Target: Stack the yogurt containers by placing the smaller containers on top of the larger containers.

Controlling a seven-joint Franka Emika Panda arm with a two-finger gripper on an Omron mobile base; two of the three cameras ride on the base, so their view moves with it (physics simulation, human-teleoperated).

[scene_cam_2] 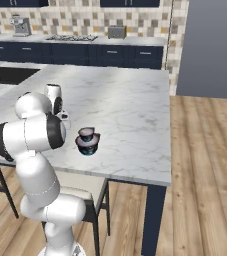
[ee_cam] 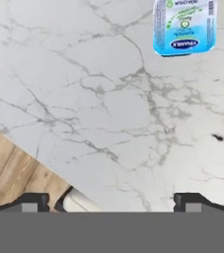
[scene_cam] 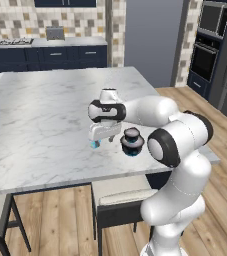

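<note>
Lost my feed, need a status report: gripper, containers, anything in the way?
Gripper open, empty, above the counter. Light-blue container ahead, unstacked. Small cup sits on large cup. Nothing between.

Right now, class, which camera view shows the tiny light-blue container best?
The hand view: the light-blue container sits large at its top edge, printed label readable. In the left base view it is a small blue speck under the open tool. In the right base view the arm covers that spot.

A white grey-veined marble worktop (scene_cam: 45,120) carries a wide dark cup (scene_cam: 132,146) with a teal-blue base near its front edge; a smaller dark cup (scene_cam: 132,134) sits on top of it. A tiny light-blue container (ee_cam: 184,27) lies on the marble just beside them
</note>
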